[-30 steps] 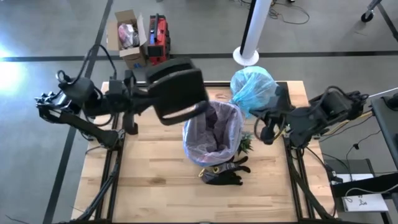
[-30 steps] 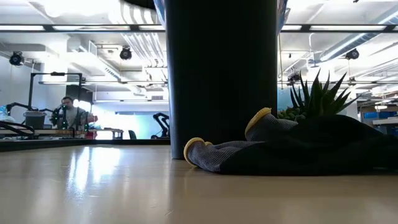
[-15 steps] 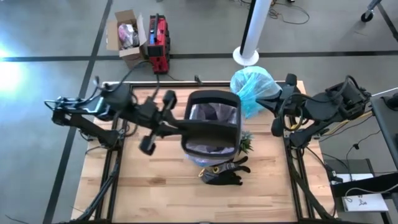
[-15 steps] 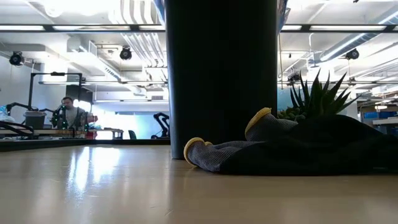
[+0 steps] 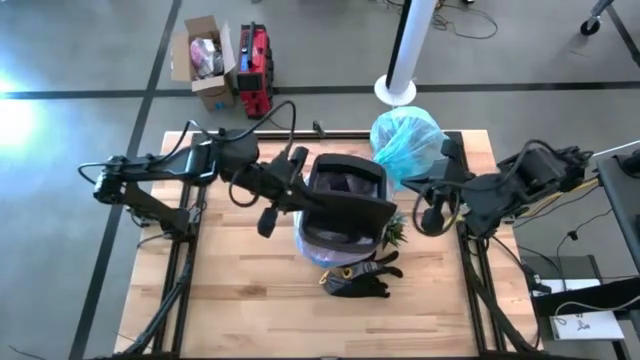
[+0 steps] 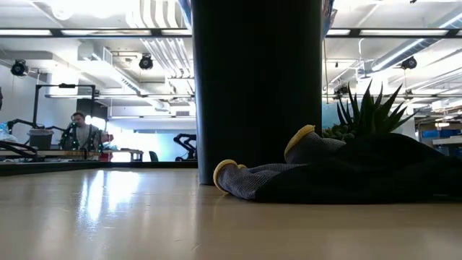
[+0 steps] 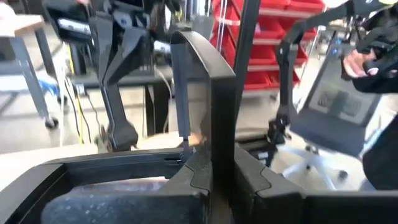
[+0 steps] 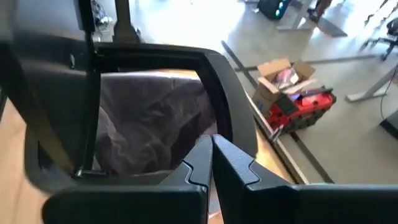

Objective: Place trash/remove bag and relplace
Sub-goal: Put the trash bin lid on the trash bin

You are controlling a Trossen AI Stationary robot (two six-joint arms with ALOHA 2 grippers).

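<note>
Lid frame (image 5: 345,200) is held over the pink-lined bin (image 5: 335,245) by the left gripper (image 5: 300,198), jaws clenched on it. Teal bag (image 5: 405,143) is seen at the table's far edge beside the right gripper (image 5: 430,215), jaws clenched empty.

We look past our left gripper (image 7: 211,180), whose two dark fingers (image 7: 245,171) sit pressed together at six o'clock, clamped on a thin black frame edge (image 7: 208,81) that stands upright through the centre and bends over at eleven o'clock. Past it, at nine to ten o'clock, stands a dark robot arm (image 7: 118,74) on a table. Red storage bins (image 7: 261,43) fill a rack at one o'clock. At three o'clock there is a grey office chair (image 7: 339,124), and above it a person's hand (image 7: 360,62).
</note>
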